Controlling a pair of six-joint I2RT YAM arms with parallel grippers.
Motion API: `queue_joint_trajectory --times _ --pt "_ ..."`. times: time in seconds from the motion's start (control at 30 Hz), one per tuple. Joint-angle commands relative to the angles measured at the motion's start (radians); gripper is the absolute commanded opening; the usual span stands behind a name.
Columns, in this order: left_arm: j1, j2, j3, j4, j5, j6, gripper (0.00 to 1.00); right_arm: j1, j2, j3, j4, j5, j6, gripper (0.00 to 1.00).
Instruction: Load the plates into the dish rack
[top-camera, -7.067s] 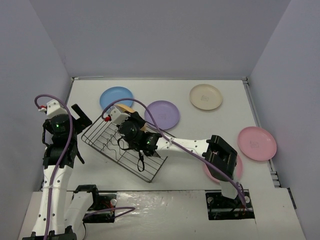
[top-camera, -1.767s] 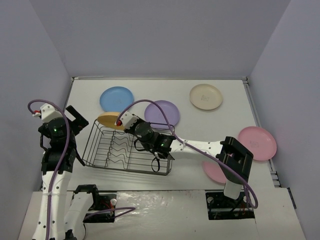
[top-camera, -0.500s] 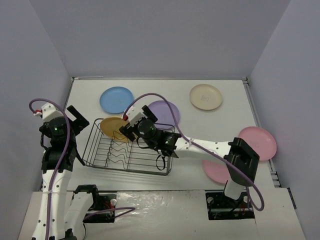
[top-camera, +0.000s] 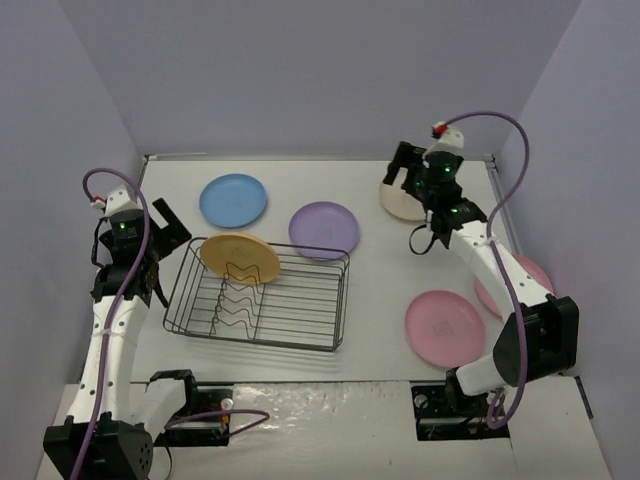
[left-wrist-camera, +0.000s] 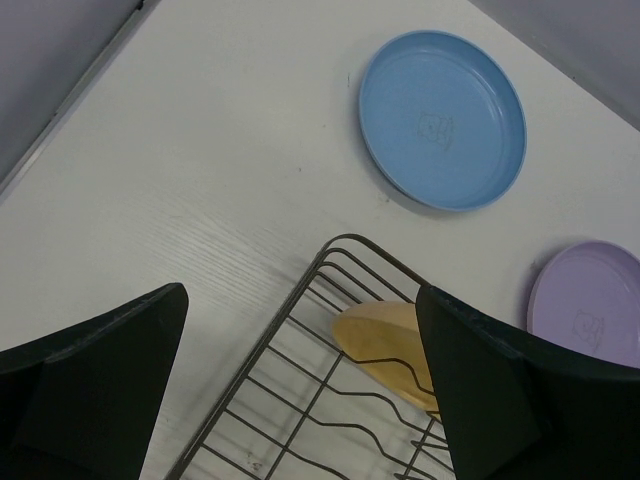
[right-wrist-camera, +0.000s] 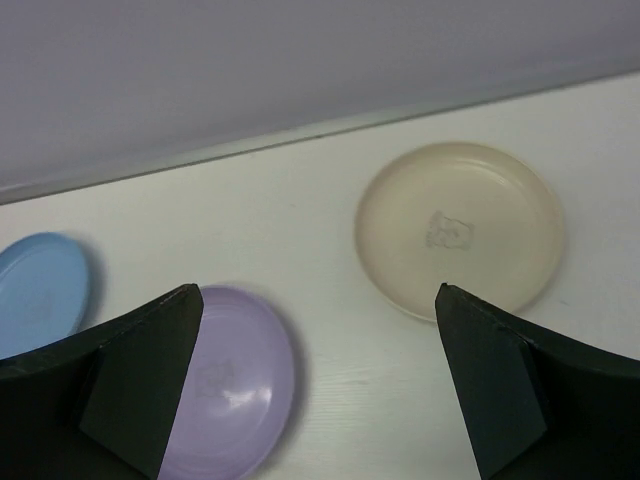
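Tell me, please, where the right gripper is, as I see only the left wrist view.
Observer: The right gripper hovers open by the cream plate, far right.
Operator: Thanks. Are other plates outside my view?
Observer: Two pink plates: one flat near the base of the right arm, one partly behind it.
Operator: Does the dish rack hold more than the yellow-orange plate?
Observer: No, only that one, tilted at its far left corner.

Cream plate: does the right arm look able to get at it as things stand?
Probably yes. The right gripper hangs open close by the cream plate, which lies flat with nothing on it. The purple plate sits apart to one side, leaving the way free.
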Motion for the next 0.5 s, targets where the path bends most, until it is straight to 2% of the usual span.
queue_joint_trajectory --times 0.0,0.1,0.17,0.3,0.47 --pt "0.093 0.082 0.088 0.074 0.163 0.008 0.97 -0.238 0.087 -0.004 -0.078 -0.238 0.196 1.0" --pt "0.183 0.157 0.097 0.098 0.28 0.014 0.97 -0.305 0.213 0.035 -0.089 -0.261 0.153 1.0" --pt "0.213 0.197 0.105 0.095 0.31 0.016 0.97 -0.312 0.278 0.095 -0.118 -0.21 0.136 1.0" --pt "0.24 0.205 0.08 0.092 0.28 0.013 0.97 -0.321 0.434 0.171 -0.133 -0.08 0.135 1.0" --pt "0.245 0.156 0.043 0.099 0.255 0.014 0.97 -0.339 0.537 0.204 -0.069 -0.112 0.17 0.98"
